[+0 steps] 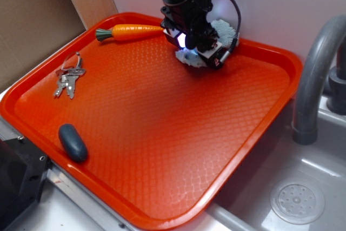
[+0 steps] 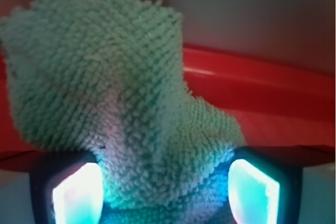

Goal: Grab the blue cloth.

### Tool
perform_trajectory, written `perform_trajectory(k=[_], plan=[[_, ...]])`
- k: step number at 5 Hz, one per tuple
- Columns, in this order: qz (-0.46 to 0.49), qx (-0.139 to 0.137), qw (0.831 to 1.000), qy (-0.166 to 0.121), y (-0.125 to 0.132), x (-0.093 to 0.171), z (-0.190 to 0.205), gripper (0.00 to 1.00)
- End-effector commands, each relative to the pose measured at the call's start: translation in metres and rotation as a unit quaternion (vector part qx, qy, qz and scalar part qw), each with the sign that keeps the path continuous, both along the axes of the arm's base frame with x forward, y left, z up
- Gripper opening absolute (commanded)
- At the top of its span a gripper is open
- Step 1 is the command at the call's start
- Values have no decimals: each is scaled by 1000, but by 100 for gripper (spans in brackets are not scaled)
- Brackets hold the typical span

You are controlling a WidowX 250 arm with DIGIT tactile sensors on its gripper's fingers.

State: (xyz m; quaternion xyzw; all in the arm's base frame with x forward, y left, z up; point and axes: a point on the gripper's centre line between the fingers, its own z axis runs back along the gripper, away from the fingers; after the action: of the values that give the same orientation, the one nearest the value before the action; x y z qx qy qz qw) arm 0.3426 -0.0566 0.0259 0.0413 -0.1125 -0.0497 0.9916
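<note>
Pincer [image 1: 190,52] lowered at the tray's [image 1: 162,144] far edge, its lit fingers [image 2: 79,198] set either side of the cloth [image 2: 105,93], which bunches up between them; a firm grip cannot be confirmed. Carrot [image 1: 132,31] lies along the far-left edge, keys [image 1: 68,78] by the left edge, pebble [image 1: 72,142] at the near-left edge

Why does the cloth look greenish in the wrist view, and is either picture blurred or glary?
Wrist view: the glowing cyan pads of the claw tint the blue cloth green; the close-up is soft, the tray rim behind blurred. Exterior view: sharp enough, with the same glow under the claw and sheen on the red tray.
</note>
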Motion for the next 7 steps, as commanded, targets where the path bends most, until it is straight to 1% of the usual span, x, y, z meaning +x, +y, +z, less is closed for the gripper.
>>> perform_trajectory(k=[1,2,3,4,5,6,7], plan=[[-31,-30,998,-40,-20,-6,22,0],[-26,-27,999,-32,-20,-5,18,0],[-30,-37,998,-30,-20,-8,21,0],[-19,-49,999,-10,-19,-11,29,0],[44,-97,993,55,-21,-20,67,0],[96,-146,984,42,-28,-50,117,0],[102,-159,981,-36,-21,-91,164,0]])
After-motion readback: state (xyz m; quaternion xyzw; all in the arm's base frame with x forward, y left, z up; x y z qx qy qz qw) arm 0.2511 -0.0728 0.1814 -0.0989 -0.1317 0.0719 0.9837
